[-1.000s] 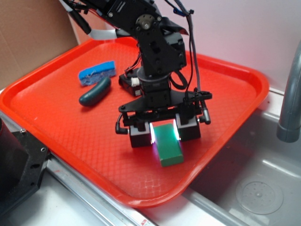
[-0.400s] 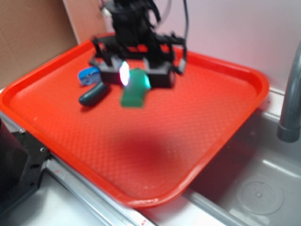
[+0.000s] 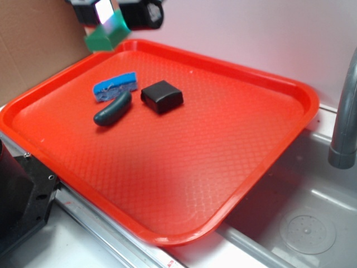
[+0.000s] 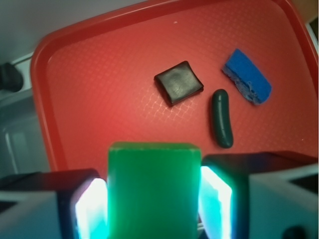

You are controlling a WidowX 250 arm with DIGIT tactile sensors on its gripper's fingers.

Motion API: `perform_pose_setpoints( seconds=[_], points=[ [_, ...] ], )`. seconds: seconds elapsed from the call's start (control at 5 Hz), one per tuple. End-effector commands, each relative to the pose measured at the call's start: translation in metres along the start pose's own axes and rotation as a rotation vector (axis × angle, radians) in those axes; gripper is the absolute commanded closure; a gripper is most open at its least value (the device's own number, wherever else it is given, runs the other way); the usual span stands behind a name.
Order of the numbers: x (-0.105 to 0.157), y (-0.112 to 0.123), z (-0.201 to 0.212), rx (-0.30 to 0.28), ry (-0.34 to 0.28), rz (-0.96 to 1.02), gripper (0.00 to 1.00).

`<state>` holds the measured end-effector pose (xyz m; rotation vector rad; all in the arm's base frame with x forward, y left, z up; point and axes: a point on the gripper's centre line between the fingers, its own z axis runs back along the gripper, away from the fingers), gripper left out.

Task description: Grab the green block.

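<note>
Our gripper (image 4: 153, 196) is clamped on the green block (image 4: 152, 189) — in the wrist view the block fills the gap between the two glowing finger pads (image 4: 92, 209), touching both. In the exterior view we see the gripper (image 3: 109, 19) at the top edge of the frame, mostly cut off, with the green block (image 3: 105, 34) hanging tilted in its grasp, lifted clear above the far left rim of the red tray (image 3: 234, 167).

Down on the tray we find three pieces near the far left part: a black square block (image 3: 162, 96), a dark teal sausage-shaped piece (image 3: 112, 109) just beside it to the left, and a blue curved piece (image 3: 115, 86) close behind the sausage — almost touching it. Off the tray's right edge we see a metal sink (image 3: 312, 223) and a grey faucet pipe (image 3: 345, 117).
</note>
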<state>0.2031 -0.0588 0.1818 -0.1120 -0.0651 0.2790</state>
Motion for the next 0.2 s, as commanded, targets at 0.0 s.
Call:
perform_pose_setpoints(
  seconds=[0.0],
  points=[
    [0.0173,0.0147,0.0303,0.000,-0.001,-0.040,1.00]
  ],
)
